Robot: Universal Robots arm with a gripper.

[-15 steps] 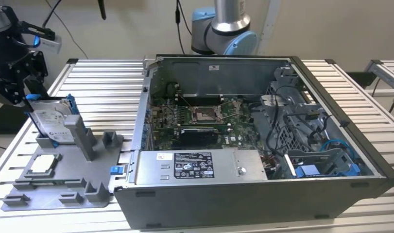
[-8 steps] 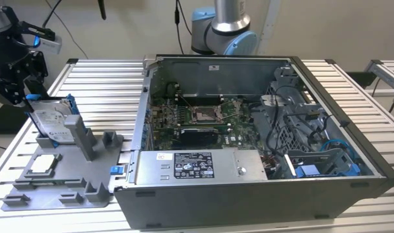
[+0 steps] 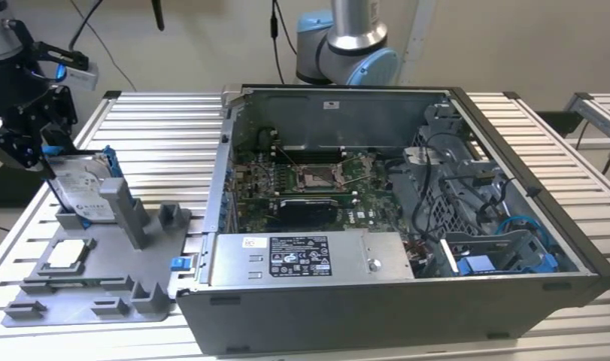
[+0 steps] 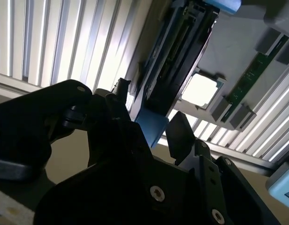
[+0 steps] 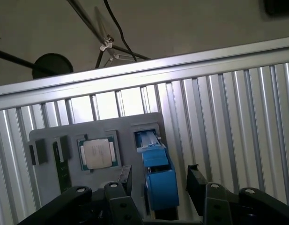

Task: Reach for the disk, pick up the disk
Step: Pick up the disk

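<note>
claw (image 5: 159, 182) spread wide, straddling the disk (image 3: 84, 192) upright in its grey holder (image 3: 94, 272), not yet clamped; i'd centre it between both fingers (image 5: 196, 180), then close evenly.

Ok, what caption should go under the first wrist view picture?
Open gripper straddles the blue-framed disk standing in a grey holder.

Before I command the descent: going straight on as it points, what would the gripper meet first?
Probably the disk: its blue-framed edge lies in line between the open fingers of the gripper; how far off is unclear.
</note>
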